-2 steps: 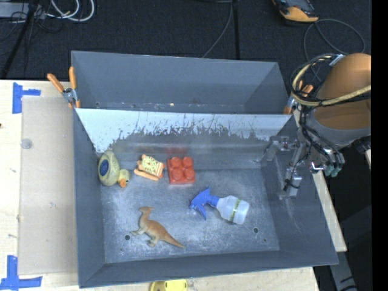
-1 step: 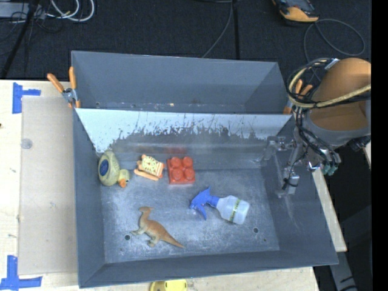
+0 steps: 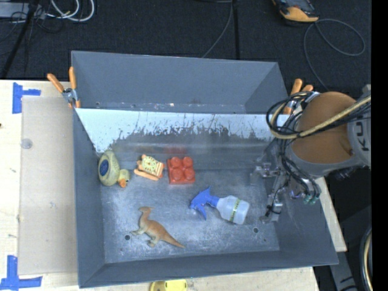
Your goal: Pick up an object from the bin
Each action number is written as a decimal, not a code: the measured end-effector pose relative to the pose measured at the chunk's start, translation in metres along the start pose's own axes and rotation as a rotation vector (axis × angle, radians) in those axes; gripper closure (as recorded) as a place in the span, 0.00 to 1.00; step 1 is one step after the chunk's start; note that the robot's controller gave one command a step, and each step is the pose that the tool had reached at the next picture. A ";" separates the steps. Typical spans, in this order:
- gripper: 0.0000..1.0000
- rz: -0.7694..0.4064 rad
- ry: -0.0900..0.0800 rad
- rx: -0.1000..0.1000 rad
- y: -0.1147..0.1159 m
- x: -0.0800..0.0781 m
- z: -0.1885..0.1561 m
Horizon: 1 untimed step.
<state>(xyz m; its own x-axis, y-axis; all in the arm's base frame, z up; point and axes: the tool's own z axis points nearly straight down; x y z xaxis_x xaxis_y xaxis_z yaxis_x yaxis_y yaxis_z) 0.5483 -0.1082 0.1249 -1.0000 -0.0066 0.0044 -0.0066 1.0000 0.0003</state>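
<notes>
Down low by the side wall of the grey bin hangs the claw. I cannot tell if it is open or closed, and I see nothing in it. Just beside the claw lies 1 little spray bottle with a blue top. Farther from the claw are 1 red brick and 1 toy dinosaur. I think nothing is picked yet. Grabbing and lifting are left.

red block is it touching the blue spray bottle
No, the red block sits nearer the back wall, and the spray bottle lies apart from it toward the front right, with a clear gap between them.
</notes>
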 end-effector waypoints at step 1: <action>0.00 -0.010 0.002 -0.001 0.043 0.006 0.036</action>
<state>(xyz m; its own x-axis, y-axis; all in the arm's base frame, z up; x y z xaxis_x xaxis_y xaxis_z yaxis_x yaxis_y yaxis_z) 0.5423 -0.0655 0.0891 -0.9998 -0.0165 0.0069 -0.0165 0.9999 0.0016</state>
